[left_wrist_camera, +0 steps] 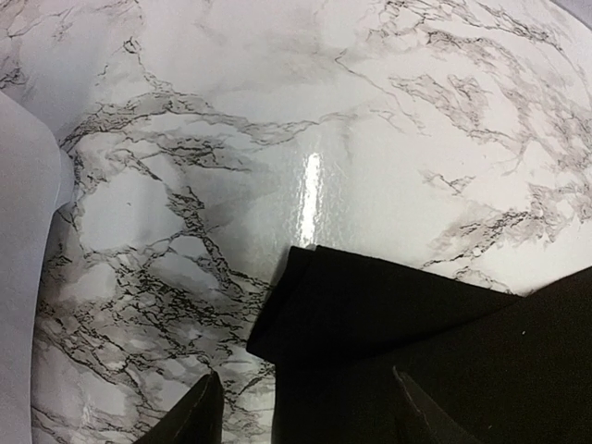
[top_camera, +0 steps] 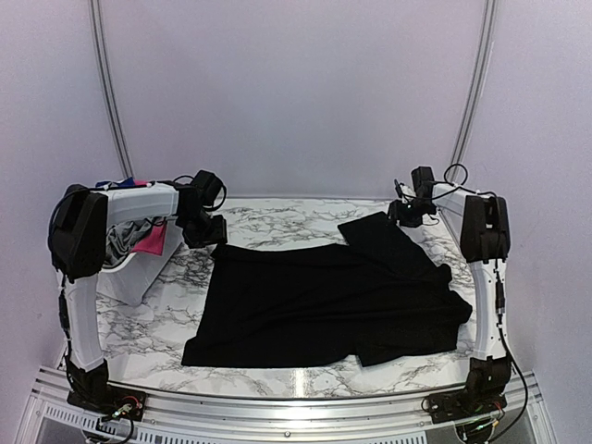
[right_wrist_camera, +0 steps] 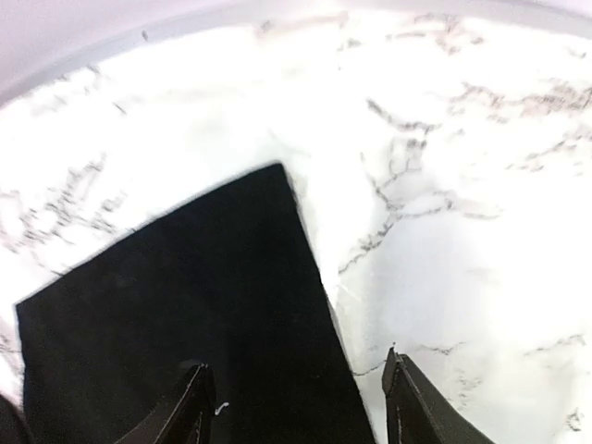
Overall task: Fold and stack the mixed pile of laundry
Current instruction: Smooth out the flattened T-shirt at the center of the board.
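A black garment point(top_camera: 324, 301) lies spread flat on the marble table point(top_camera: 277, 222), one sleeve reaching toward the far right. My left gripper point(top_camera: 205, 231) hovers over its far left corner. In the left wrist view that corner point(left_wrist_camera: 370, 305) is folded over, and the left gripper point(left_wrist_camera: 305, 416) stands open above it with nothing between its fingers. My right gripper point(top_camera: 407, 215) hangs over the sleeve end. In the right wrist view it point(right_wrist_camera: 301, 407) is open over the edge of the black cloth point(right_wrist_camera: 185, 296). Grey point(top_camera: 120, 242), pink point(top_camera: 151, 240) and blue point(top_camera: 125, 182) pieces lie in the basket.
A white plastic basket point(top_camera: 129, 277) stands at the left edge of the table, partly behind my left arm. Its white wall point(left_wrist_camera: 23, 231) shows at the left of the left wrist view. Curved rails and pale walls close off the back.
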Controlling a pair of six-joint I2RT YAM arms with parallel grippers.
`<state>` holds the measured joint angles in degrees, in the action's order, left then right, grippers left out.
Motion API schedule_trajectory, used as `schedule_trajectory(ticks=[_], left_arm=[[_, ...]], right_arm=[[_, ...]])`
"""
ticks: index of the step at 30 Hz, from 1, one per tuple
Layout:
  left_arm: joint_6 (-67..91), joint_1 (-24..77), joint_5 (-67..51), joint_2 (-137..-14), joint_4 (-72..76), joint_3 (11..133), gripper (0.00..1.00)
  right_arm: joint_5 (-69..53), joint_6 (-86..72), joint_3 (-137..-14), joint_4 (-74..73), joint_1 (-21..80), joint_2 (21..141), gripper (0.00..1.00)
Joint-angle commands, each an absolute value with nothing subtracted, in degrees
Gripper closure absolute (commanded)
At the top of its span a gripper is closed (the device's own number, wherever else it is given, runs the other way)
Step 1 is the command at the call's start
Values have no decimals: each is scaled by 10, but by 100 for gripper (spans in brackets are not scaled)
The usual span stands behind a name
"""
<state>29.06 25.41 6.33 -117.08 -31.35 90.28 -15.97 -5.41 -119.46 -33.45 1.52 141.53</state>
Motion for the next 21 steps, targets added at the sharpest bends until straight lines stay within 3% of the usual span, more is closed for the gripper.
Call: schedule_trajectory(ticks=[1,7,12,21], left_arm=[[309,248,61,-1182,-327,905,39],[309,250,43,-1195,-326,888,42],[308,250,60,-1213,-327,885,42],[299,250,83,-1248,-326,901,49]], right_arm=[[-118,-30,-1226,-356,35,1433,42],[-96,-21,-1210,-357,56,1449,43],[-87,-20,-1204,-360,58,1455,50],[-96,-20,-1201,-359,57,1461,80]])
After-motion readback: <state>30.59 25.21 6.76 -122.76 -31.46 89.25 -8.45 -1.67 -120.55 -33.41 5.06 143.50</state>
